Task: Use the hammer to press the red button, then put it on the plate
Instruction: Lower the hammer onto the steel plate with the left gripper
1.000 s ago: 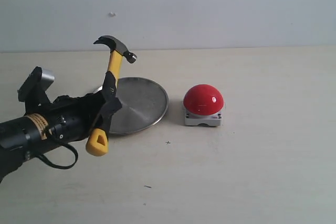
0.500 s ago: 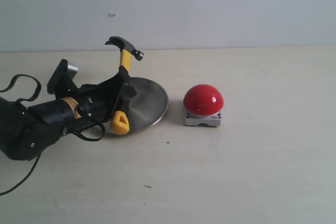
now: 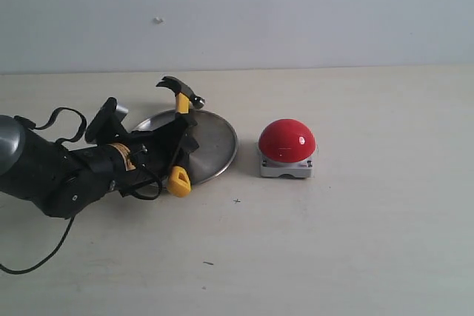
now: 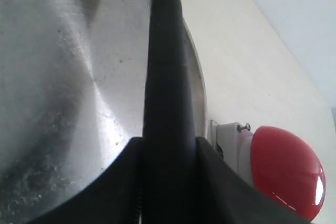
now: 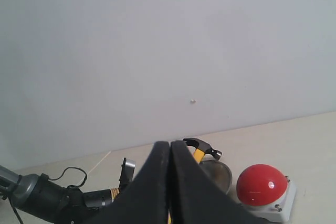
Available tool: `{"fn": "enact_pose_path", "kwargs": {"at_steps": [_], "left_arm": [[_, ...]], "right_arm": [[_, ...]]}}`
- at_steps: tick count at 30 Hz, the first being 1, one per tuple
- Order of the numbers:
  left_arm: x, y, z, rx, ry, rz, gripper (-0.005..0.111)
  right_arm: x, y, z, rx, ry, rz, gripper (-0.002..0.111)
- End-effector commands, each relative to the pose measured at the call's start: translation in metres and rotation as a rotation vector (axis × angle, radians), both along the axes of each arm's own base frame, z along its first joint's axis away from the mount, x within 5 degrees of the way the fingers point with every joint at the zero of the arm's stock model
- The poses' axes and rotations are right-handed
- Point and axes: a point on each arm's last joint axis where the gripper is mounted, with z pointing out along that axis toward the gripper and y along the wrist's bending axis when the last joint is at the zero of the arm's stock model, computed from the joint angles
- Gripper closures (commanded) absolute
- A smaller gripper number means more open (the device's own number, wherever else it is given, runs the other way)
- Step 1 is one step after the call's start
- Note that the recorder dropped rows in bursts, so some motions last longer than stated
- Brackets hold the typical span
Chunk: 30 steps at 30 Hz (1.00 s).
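Note:
My left gripper (image 3: pixel 180 140) is shut on the black grip of the hammer (image 3: pixel 178 135), low over the near-left part of the silver plate (image 3: pixel 211 142). The dark head (image 3: pixel 180 89) points up and back, and the yellow looped tip (image 3: pixel 178 181) hangs at the plate's front rim. In the left wrist view the handle (image 4: pixel 168 103) runs between the jaws over the plate (image 4: pixel 63 77). The red button (image 3: pixel 286 140) stands on its grey base right of the plate, untouched. My right gripper (image 5: pixel 170 150) is shut on nothing, raised away from the table, and does not show in the exterior view.
The pale tabletop (image 3: pixel 355 242) spreads to the right and front of the button. A plain wall (image 3: pixel 296 12) closes the back. A loose black cable (image 3: pixel 59 120) loops beside the left arm.
My left arm has carried the hammer down and to the right, from above the table's left side to just over the plate. The hammer stands lower now. Button and plate have not moved.

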Motion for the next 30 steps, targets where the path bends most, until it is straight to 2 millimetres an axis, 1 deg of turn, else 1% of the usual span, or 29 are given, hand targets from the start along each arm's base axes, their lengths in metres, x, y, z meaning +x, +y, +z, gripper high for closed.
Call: {"fn": "enact_pose_path", "kwargs": {"at_steps": [1, 6, 8, 9, 10, 11, 16, 19, 22, 24, 30], "left_arm": [[0.002, -0.004, 0.007, -0.035, -0.050, -0.033, 0.107], [0.002, -0.003, 0.006, -0.020, -0.038, -0.038, 0.106], [0.000, -0.001, 0.002, 0.016, 0.005, -0.029, 0.093], [0.000, 0.001, -0.001, 0.037, 0.029, -0.021, 0.081], [0.001, 0.004, -0.002, 0.045, 0.038, -0.017, 0.073], [0.000, 0.004, -0.003, 0.052, 0.045, -0.015, 0.070], [0.001, 0.009, -0.006, 0.079, 0.086, 0.004, 0.069], [0.002, 0.012, -0.001, 0.092, 0.076, -0.002, 0.069], [0.002, 0.016, 0.006, 0.114, 0.088, 0.003, 0.069], [0.001, 0.016, 0.013, 0.119, 0.078, -0.018, 0.069], [-0.002, 0.013, 0.043, 0.114, 0.009, -0.083, 0.070]], "right_arm": [[0.000, 0.000, 0.000, 0.001, -0.010, -0.004, 0.108], [0.000, 0.000, 0.000, 0.001, -0.010, -0.004, 0.108], [0.000, 0.000, 0.000, 0.001, -0.010, -0.004, 0.108], [0.000, 0.000, 0.000, 0.001, -0.010, -0.004, 0.108], [0.000, 0.000, 0.000, 0.001, -0.010, -0.004, 0.108], [0.000, 0.000, 0.000, 0.001, -0.010, -0.004, 0.108], [0.000, 0.000, 0.000, 0.001, -0.010, -0.004, 0.108], [0.000, 0.000, 0.000, 0.001, -0.010, -0.004, 0.108], [0.000, 0.000, 0.000, 0.001, -0.010, -0.004, 0.108], [0.000, 0.000, 0.000, 0.001, -0.010, -0.004, 0.108], [0.000, 0.000, 0.000, 0.001, -0.010, -0.004, 0.108]]}}
